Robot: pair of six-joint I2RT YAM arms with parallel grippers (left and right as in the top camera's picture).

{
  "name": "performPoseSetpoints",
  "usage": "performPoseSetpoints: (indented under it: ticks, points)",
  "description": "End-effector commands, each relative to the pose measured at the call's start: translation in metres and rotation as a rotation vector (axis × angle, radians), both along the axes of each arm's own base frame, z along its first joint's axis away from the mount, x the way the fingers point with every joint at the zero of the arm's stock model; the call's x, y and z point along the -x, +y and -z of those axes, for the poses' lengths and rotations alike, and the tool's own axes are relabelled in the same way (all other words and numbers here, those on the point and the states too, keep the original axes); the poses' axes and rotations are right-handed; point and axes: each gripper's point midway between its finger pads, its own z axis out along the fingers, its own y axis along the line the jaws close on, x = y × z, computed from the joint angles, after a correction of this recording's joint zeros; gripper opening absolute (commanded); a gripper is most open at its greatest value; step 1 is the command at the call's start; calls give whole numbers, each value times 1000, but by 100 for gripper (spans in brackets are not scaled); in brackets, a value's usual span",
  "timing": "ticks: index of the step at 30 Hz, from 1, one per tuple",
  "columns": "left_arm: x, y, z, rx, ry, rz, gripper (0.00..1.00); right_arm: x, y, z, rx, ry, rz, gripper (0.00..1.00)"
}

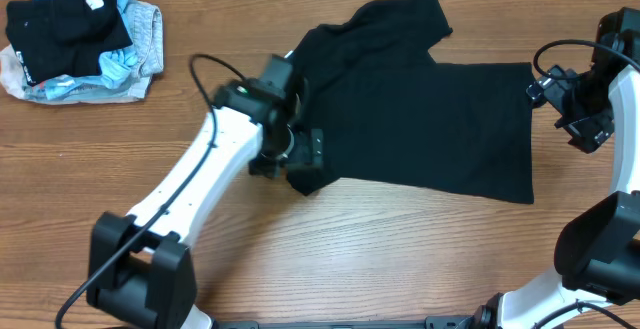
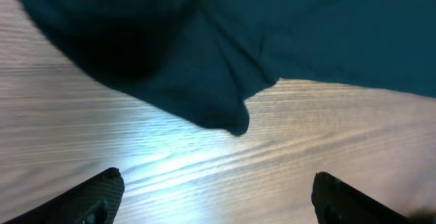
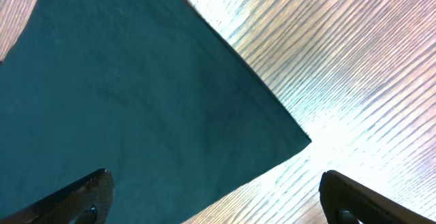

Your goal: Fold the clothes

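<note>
— Where's the black T-shirt?
— Spread flat across the middle of the table, hem toward the right edge, one sleeve pointing at the far edge.
— And the left gripper?
— Just beside the shirt's near-left sleeve, jaws wide, gripping nothing (bare wood under them).
— The right gripper?
— Also agape and empty, above the hem's corner by the right edge.
</note>
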Motion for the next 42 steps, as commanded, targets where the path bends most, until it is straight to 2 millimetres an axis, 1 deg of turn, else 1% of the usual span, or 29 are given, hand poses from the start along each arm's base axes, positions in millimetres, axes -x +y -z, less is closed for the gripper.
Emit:
performPoseSetpoints:
  ticks: [1,3,6,10,12,13,16,20,22,23,24,25,26,27,28,30,34,39,42]
  points:
    - [6,-5,21,-16,34,-147,91,3,-2,-10,24,-26,14,100]
    - [8,-9,31,-7,36,-185,90,3,-2,-10,23,-23,14,100]
    - [13,-10,42,-9,54,-243,89,5,-2,-10,21,-18,14,100]
    - [14,0,55,-44,52,-325,89,6,-1,-10,19,-12,10,100]
    - [16,1,62,-40,62,-378,91,6,-1,-10,21,-10,0,100]
    - [15,0,65,-32,57,-397,91,6,-1,-10,22,-10,-10,100]
    - [3,-4,72,2,-4,-400,89,7,-3,-10,31,-4,-11,100]
    - [-9,-4,69,19,-50,-409,85,11,-2,-8,27,10,-16,100]
    - [-10,-4,69,23,-52,-410,79,16,0,-4,21,34,-31,100]
    - [-10,-4,69,23,-52,-407,70,19,1,-1,15,48,-31,100]
    - [-10,-4,69,22,-53,-403,60,23,3,3,9,65,-31,100]
    - [-10,-4,69,20,-55,-396,40,27,4,8,3,83,-31,100]
    - [-10,-3,69,19,-58,-389,18,31,5,13,-4,100,-31,100]
    - [-11,-3,69,18,-60,-388,9,34,6,18,-9,115,-30,100]
    - [-11,-2,69,15,-62,-390,4,37,7,25,-15,129,-23,100]
    - [-14,3,70,1,-73,-400,4,42,7,39,-23,146,3,100]
    - [-22,20,70,-21,-88,-425,4,54,10,62,-49,182,22,100]
    - [-31,45,70,-4,-70,-459,4,72,10,80,-69,233,29,100]
    - [-33,60,70,-7,-57,-490,4,73,8,90,-94,215,52,100]
